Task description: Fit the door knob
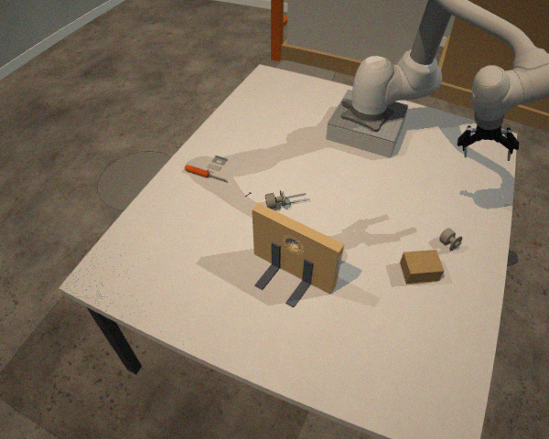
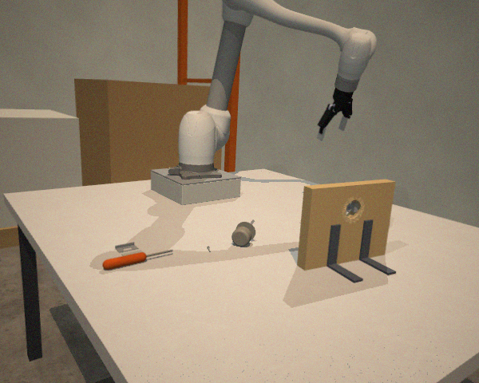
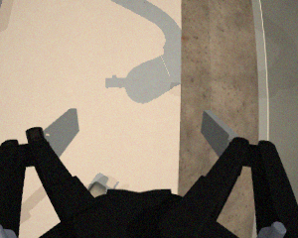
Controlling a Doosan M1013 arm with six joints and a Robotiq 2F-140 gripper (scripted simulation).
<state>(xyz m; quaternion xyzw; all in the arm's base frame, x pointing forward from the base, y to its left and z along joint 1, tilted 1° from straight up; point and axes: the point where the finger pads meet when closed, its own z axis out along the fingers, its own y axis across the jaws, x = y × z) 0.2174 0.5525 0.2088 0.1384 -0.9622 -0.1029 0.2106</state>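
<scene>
From my station I saw a screwdriver (image 1: pixel 197 170) and a small metal plate (image 1: pixel 216 163) at one table edge, a tiny screw (image 1: pixel 248 193) nearer the middle, and a brown block (image 1: pixel 421 265) with a second knob (image 1: pixel 450 237) on the other side, none of them touching the upright wooden board (image 1: pixel 297 249). The door knob (image 1: pixel 275 199) lay on its side just behind the board, a beige round knob with a thin spindle pointing away along the table. My gripper (image 1: pixel 488 148) hung high near the table's far corner, well apart from it, its jaws spread fully wide and holding nothing.
</scene>
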